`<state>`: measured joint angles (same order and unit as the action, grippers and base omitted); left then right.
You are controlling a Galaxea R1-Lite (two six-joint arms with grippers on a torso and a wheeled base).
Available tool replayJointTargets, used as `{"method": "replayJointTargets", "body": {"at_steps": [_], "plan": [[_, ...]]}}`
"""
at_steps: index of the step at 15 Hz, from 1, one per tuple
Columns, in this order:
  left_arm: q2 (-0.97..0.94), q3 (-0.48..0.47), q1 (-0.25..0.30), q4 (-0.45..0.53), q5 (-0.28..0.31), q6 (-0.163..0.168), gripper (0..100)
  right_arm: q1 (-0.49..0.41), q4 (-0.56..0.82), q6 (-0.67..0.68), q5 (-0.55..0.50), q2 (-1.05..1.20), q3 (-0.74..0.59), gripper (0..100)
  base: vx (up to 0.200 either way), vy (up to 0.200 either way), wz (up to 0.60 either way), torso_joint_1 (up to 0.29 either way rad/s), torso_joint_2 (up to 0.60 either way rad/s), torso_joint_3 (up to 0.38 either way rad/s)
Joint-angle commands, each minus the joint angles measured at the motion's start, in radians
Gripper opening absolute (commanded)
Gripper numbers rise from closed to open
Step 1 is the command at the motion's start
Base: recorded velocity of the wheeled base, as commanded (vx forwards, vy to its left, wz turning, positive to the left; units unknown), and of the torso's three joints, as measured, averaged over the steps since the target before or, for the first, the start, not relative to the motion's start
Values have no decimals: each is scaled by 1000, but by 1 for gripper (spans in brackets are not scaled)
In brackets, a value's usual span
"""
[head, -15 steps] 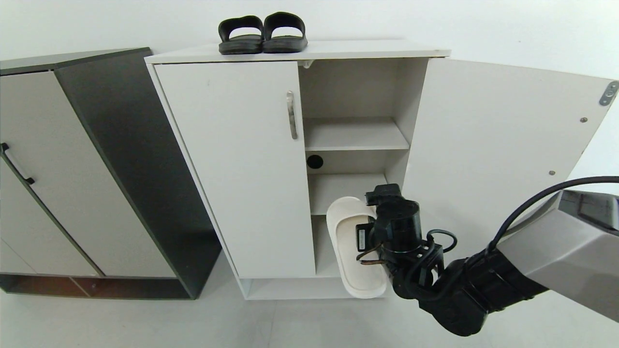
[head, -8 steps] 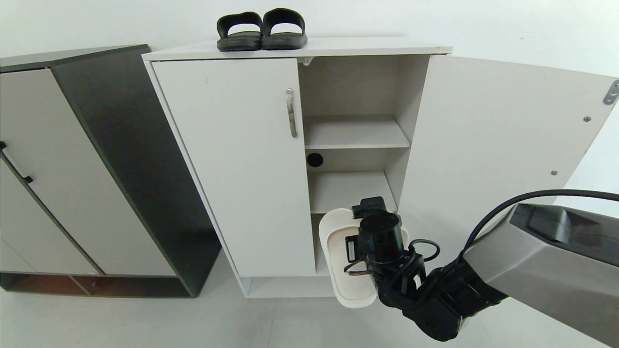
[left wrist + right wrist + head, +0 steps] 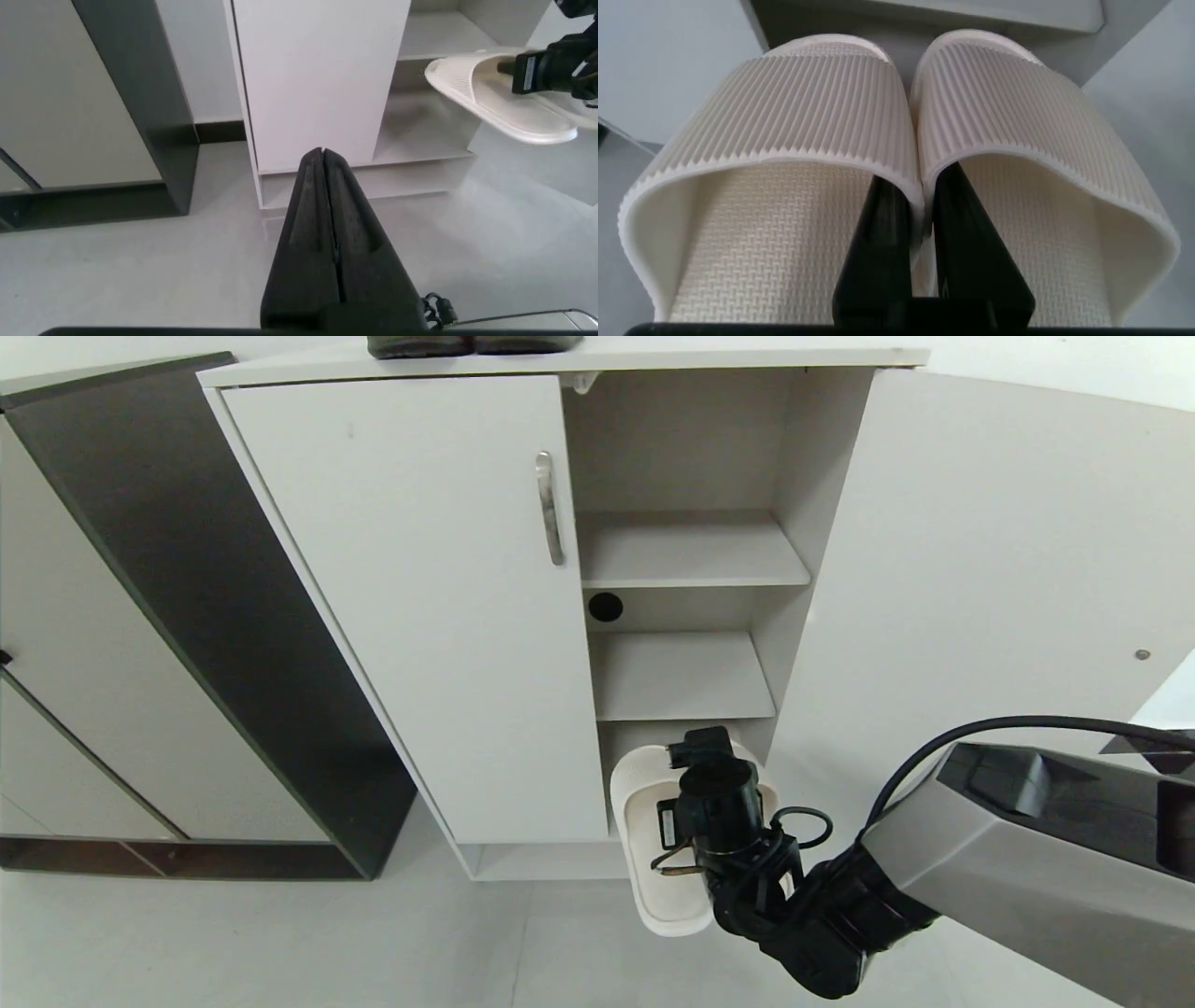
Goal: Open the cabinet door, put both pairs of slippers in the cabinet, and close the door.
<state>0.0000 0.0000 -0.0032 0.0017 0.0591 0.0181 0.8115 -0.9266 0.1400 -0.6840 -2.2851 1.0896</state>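
The white cabinet (image 3: pixel 420 597) has its left door shut and its right door (image 3: pixel 980 569) swung wide open. My right gripper (image 3: pixel 707 793) is shut on the pair of white slippers (image 3: pixel 644 859), pinching the two inner strap edges together (image 3: pixel 920 187). The slippers (image 3: pixel 803 121) hang level with their toes at the mouth of the bottom compartment (image 3: pixel 621 737), above the floor. The black slippers (image 3: pixel 471 345) rest on the cabinet top. My left gripper (image 3: pixel 323 187) is shut and empty, high above the floor, facing the cabinet, with the white slippers (image 3: pixel 495 84) off to one side.
Two bare shelves (image 3: pixel 681 677) (image 3: pixel 686 551) sit above the bottom compartment. A dark grey cabinet (image 3: pixel 187 569) stands close on the left. The open door bounds the right side. Light grey floor (image 3: pixel 280 943) lies in front.
The head camera has moved closer to the cabinet. My right gripper with the white slippers has come down and left a little, staying at the bottom compartment's opening.
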Motion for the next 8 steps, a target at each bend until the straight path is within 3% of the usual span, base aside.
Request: {"method": "replayJointTargets", "body": {"at_steps": [1,6,8], "plan": [[2,0,0,0,-1,0,0,2,-49,-17,-19,-8,1,0,0,0,0,2,-2,-198],[2,0,0,-2,-27,-17,0,-5,-307,-146,-43,-68,-11,0,0,0,0,3,2,-85],[2,0,0,0,-27,-17,0,-9,-316,-148,-48,-65,-10,0,0,0,0,0,0,0]]}}
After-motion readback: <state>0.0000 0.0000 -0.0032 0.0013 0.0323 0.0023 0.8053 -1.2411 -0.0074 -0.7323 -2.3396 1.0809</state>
